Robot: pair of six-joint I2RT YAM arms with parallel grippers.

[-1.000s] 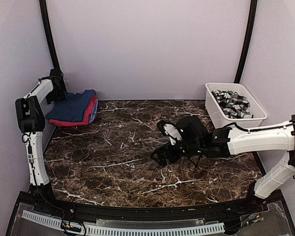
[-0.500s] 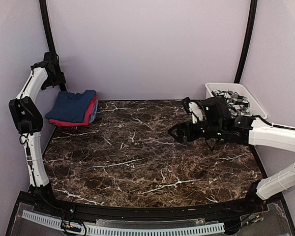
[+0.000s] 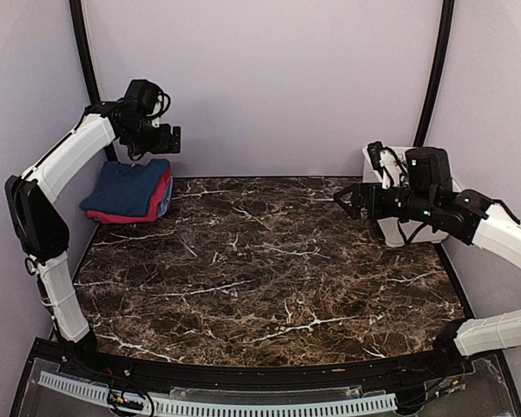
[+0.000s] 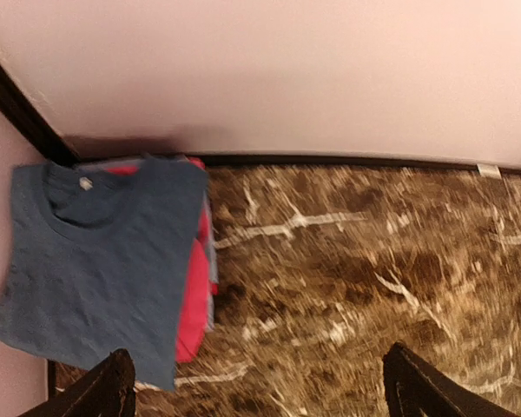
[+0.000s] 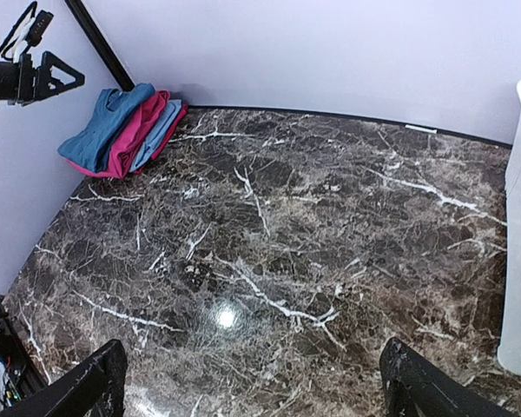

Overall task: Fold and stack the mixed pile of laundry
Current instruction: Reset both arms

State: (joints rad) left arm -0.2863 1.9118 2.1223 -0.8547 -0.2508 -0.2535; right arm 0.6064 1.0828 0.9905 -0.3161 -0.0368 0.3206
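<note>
Navy-topped folded stack [image 3: 126, 189], beneath hovering left gripper [image 3: 167, 139], jaws spread

A: Any writing to read anywhere?
B: None that can be made out. The navy shirt [image 4: 95, 261] has a white tag [image 4: 85, 183] inside its collar, too small to read.
A: And that white strip [image 4: 488, 170] at the foot of the back wall [image 4: 286, 69]?
B: Blurred — no letters show on it.
</note>
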